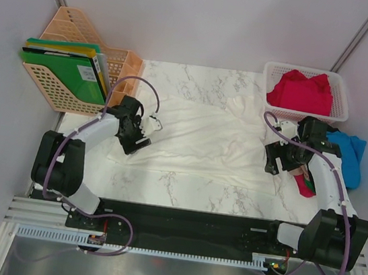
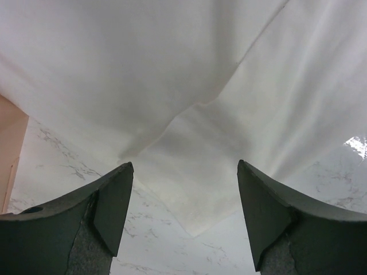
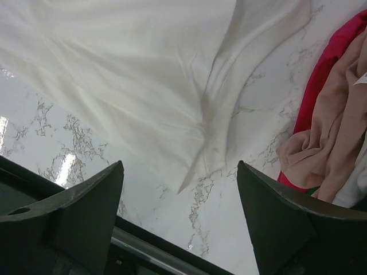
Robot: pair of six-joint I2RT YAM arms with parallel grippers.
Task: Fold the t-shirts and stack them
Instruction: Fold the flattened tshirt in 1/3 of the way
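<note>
One red t-shirt (image 1: 301,90) fills the mesh basket (image 1: 309,114).

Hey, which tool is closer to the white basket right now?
Right. The right tool sits just near-side of the basket, over the white shirt's right edge. The left tool is across the shirt, by the folder rack.

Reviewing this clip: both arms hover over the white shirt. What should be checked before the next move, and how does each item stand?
1. White shirt lies spread on the table: ok, somewhat wrinkled.
2. Left end effector open and empty: ok.
3. Right end effector open and empty: ok.
4. Shirt corner lies under each end effector: ok.
5. Beige cloth clear of the right end effector: cannot tell; it lies close beside it.
</note>
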